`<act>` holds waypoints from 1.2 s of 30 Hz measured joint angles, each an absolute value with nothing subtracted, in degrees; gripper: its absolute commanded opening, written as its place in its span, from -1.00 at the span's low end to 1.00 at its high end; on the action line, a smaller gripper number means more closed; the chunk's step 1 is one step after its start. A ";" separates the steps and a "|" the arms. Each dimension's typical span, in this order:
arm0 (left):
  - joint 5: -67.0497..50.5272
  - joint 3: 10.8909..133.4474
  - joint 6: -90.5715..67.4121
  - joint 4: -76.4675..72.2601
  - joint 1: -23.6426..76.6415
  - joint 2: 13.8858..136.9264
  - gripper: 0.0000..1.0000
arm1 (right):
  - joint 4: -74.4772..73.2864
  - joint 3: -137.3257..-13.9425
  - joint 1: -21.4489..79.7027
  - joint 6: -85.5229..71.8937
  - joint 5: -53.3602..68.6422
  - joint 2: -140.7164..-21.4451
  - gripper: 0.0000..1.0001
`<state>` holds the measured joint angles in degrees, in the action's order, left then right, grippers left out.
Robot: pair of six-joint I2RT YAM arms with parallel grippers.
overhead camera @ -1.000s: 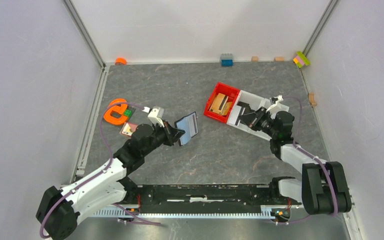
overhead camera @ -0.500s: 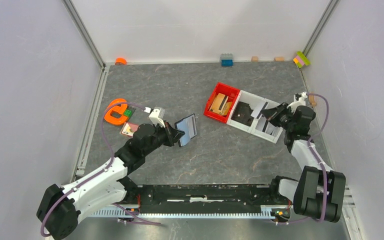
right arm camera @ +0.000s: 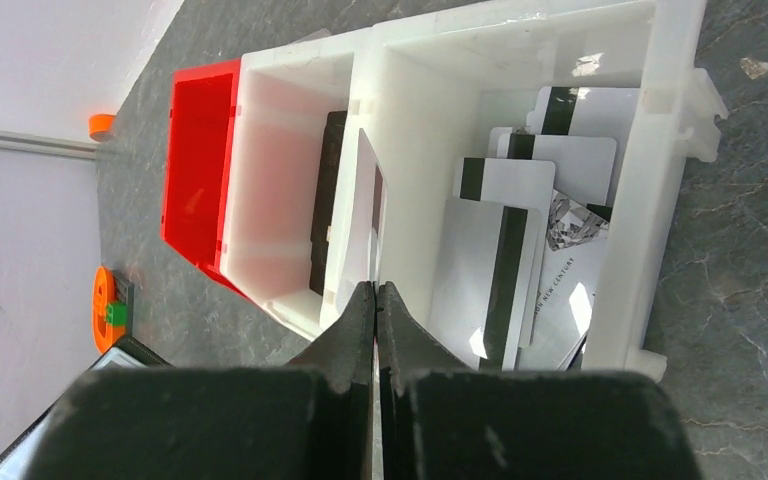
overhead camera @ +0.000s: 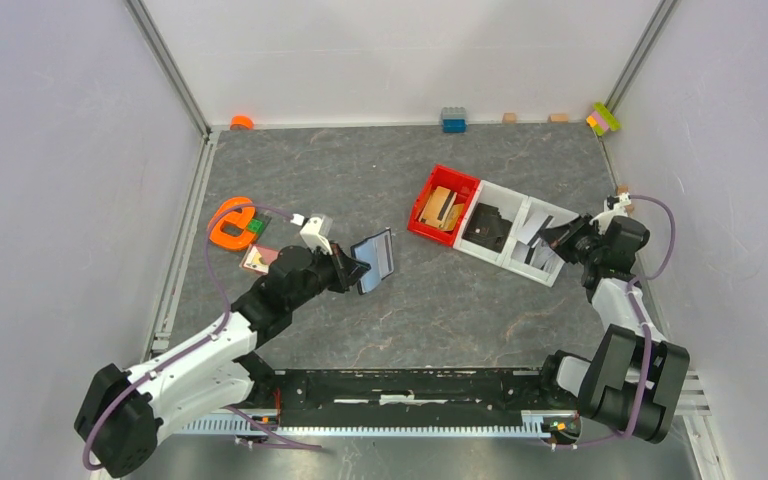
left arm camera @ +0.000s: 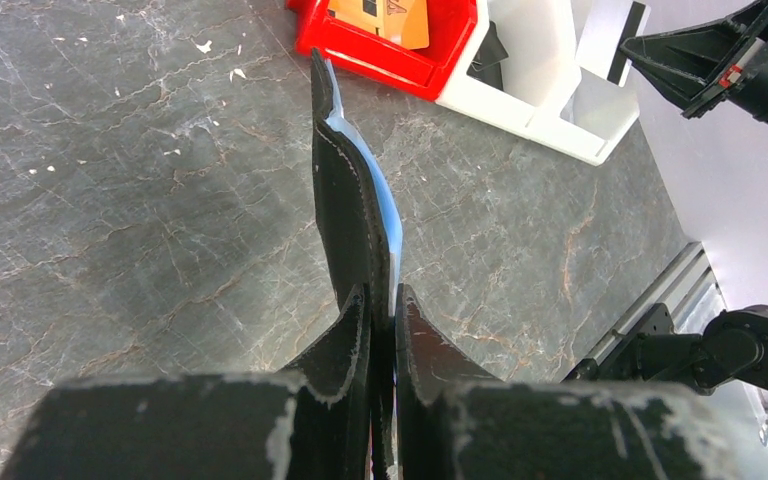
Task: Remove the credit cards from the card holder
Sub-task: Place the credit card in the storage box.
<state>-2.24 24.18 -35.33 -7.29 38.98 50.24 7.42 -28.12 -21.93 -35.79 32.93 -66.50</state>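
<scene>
A: See the card holder (overhead camera: 378, 255)?
B: Yes. Sits pinched in the left tool (overhead camera: 357, 268), held up over the bench (overhead camera: 440, 320), left of centre. Shows black outside and pale blue inside; stands edge-on from the left wrist, fold spread a little.
A: Gripped how?
B: Clenched on the holder's near end, fingers (left arm camera: 345, 330) pressing from both sides.
A: See any credit cards (right arm camera: 505, 270) out?
B: Several. Lie overlapped in the end compartment of the white bin (right arm camera: 520, 18), well to the right of the holder. Look greyish-white with dark stripes.
A: And the right tool (right arm camera: 374, 287)?
B: Clamped tight on one more greyish-white card (right arm camera: 365, 200), gripped by its near end and held edge-on. Hangs about over the dividing wall (right arm camera: 365, 75) between the end compartment and the middle one; cannot tell which of the two.
A: Anything in the middle compartment?
B: Holds something dark (right arm camera: 330, 200) and flat, too hidden to name.
A: Beyond the white bin?
B: Touches a red bin (right arm camera: 195, 170) at its left end, with flat tan card-like pieces (overhead camera: 440, 208) inside.
A: Farther out?
B: Spot a pinkish-copper card (overhead camera: 256, 260) flat on the bench, just beside the left arm (overhead camera: 260, 310). Lies near an orange piece (overhead camera: 228, 228) carrying a small green block (overhead camera: 256, 227). Well apart from both bins.
</scene>
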 measured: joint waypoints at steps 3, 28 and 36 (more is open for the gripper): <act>-2.70 24.60 -35.31 -7.29 38.96 50.70 -0.95 | 7.29 -28.12 -21.98 -35.62 32.51 -66.65 -1.00; -3.68 25.34 -35.33 -7.11 38.96 52.71 -0.96 | 8.47 -26.70 -25.06 -35.35 35.00 -70.35 -0.86; -6.48 25.67 -35.35 -7.38 38.96 53.01 -0.96 | 9.78 -26.72 -22.87 -36.01 34.57 -71.64 0.10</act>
<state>-6.48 25.67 -35.35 -7.38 38.96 53.01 9.78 -26.72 -22.87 -36.01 34.57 -71.64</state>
